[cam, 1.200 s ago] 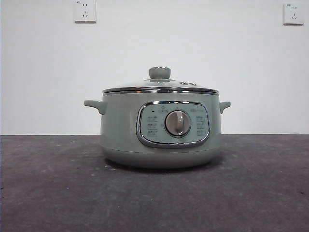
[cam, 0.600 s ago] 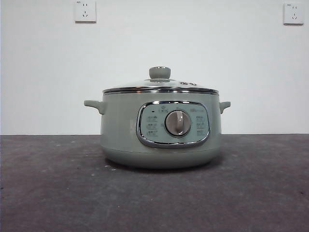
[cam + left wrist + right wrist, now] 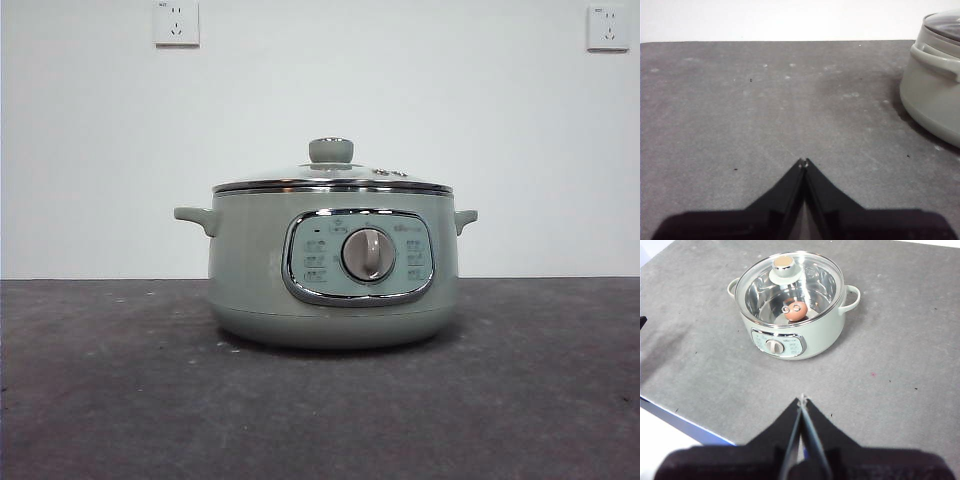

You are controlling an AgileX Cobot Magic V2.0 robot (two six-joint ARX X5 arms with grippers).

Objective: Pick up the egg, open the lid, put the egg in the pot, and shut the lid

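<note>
With the egg (image 3: 799, 310) in the pot (image 3: 810, 342), the lid (image 3: 790, 287) on and both end effectors, left (image 3: 803, 161) and right (image 3: 801, 398), clenched empty, little seemed left to go wrong.

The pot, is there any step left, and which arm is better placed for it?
Seemingly none: the egg lies inside the pot under the closed lid. If needed, right: the right gripper, shut, faces the pot from above; the left gripper, shut, sits low beside it.

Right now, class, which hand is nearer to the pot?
Left, probably. The left hand sits low beside the pot; the right hand hangs higher, back from its dial side. Both are shut.
</note>
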